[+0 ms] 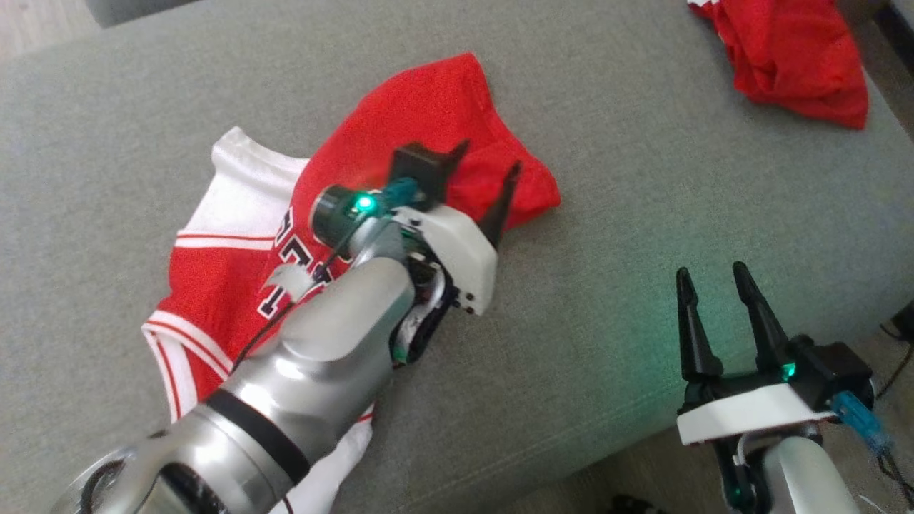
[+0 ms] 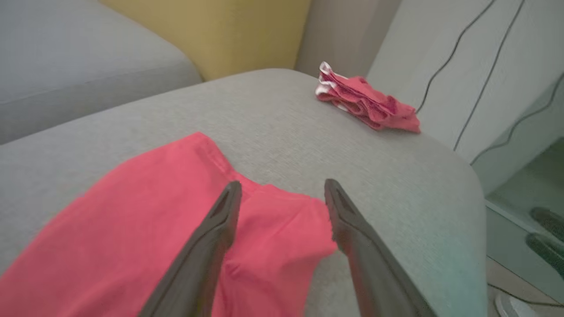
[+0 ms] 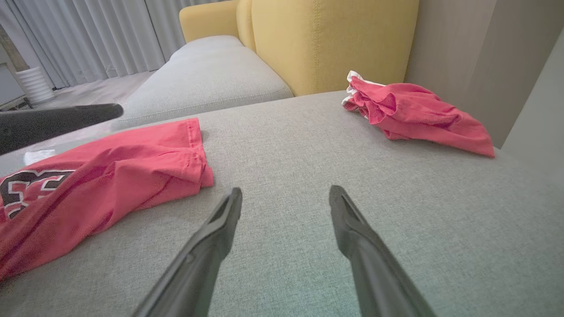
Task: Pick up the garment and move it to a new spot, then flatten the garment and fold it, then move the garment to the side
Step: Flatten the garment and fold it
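Red-white jersey (image 1: 428, 107) folded over, rumpled, on grey woven cushion (image 1: 643, 178)

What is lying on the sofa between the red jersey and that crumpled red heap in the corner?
Nothing: between the jersey and the red heap is bare grey cushion, plain in the head and right wrist views.

The silver left forearm (image 1: 321, 343) covered the middle of the red-and-white mesh jersey (image 1: 214, 278), hiding most of its black lettering (image 1: 291, 239). The head view's top edge cut off the crumpled red cloth (image 1: 792, 64); the bottom edge cut the jersey's white hem.
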Controlling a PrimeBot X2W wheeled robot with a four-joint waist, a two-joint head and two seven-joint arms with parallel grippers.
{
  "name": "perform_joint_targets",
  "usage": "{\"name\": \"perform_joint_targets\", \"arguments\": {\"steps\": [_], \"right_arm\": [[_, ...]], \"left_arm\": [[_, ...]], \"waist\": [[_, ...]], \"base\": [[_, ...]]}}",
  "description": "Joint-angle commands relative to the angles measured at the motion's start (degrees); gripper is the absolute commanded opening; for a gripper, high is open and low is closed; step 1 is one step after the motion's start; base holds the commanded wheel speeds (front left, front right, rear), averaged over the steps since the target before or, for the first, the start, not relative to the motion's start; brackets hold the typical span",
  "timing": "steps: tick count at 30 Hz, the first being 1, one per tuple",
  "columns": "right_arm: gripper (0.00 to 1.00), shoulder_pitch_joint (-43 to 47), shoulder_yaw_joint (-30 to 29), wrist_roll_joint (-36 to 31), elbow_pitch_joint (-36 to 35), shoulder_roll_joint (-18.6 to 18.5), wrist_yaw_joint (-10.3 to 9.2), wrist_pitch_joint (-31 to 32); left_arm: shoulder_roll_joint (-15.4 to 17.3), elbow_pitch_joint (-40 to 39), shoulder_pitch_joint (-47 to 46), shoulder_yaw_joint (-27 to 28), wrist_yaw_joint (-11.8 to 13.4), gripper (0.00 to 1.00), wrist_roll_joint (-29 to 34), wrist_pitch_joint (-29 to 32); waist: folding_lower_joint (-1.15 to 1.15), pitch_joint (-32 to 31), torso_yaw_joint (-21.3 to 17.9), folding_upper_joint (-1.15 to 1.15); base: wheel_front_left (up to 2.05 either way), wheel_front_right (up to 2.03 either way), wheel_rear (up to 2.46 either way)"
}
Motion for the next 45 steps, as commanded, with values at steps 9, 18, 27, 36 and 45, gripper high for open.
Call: {"name": "perform_joint_targets", "arguments": {"steps": [9, 18, 27, 36, 45], "right_arm": [[1.0, -2.05, 2.76, 1.18, -1.91, -0.41, -0.04, -0.62], [1.0, -2.28, 3.33, 1.64, -1.47, -0.41, -0.04, -0.62], [1.0, -2.37, 3.27, 1.9, -1.4, -0.41, -0.04, -0.62], [1.0, -2.41, 2.79, 1.97, -1.03, -0.41, -0.04, -0.62], [1.0, -2.11, 2.31, 1.7, -0.86, -0.41, -0.04, -0.62]], "left_arm": [[0.03, 2.48, -6.29, -4.21, -0.82, 1.0, 2.6, 4.92], [0.01, 7.51, -7.34, -7.5, -4.17, 0.27, 1.49, 9.11], [0.01, 9.09, -6.84, -8.68, -4.09, 0.0, -0.2, 8.1], [0.01, 7.79, -6.54, -9.33, -4.18, 0.0, -2.46, 6.39], [0.01, 1.12, -4.47, -10.1, -3.9, 0.0, -5.96, 4.96]], "waist": [[0.0, 2.65, -2.35, 0.0], [0.0, 2.45, -3.12, 0.0], [0.0, 2.36, -3.14, 0.0], [0.0, 1.9, -2.82, 0.0], [0.0, 0.74, -2.02, 0.0]], "base": [[0.0, 0.0, 0.0], [0.0, 0.0, 0.0], [0.0, 0.0, 0.0], [0.0, 0.0, 0.0], [0.0, 0.0, 0.0]]}}
